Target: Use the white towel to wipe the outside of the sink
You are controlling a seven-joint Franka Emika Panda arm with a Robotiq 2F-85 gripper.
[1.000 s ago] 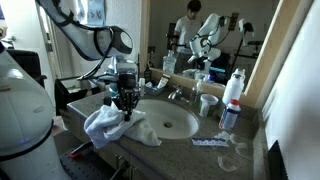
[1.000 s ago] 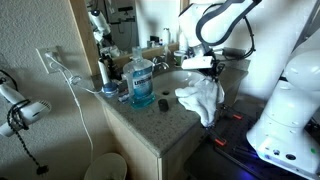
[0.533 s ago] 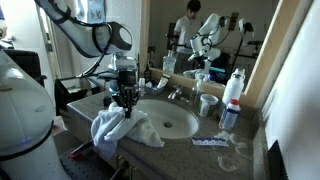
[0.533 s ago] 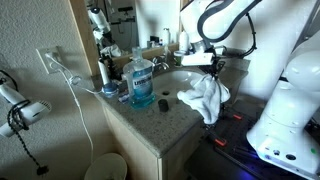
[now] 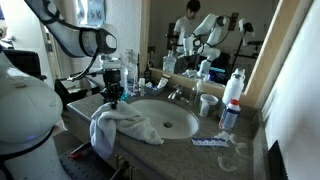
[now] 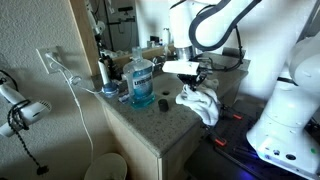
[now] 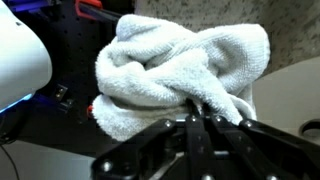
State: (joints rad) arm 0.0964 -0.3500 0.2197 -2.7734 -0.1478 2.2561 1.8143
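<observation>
the gripper (image 5: 113,97) pinches the white towel (image 5: 120,127) tight, left of centre. it drapes on the sink (image 5: 176,122) rim for wiping.

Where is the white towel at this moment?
In an exterior view the towel lies bunched at the edge of the counter, just left of the sink, partly hanging over. The gripper holds its top, jaws closed on a fold.

The towel (image 7: 180,70) is white; the bottle (image 6: 142,85) blue; the countertop (image 6: 152,118) speckled (grey-brown); the end effector (image 7: 197,118) black.
</observation>
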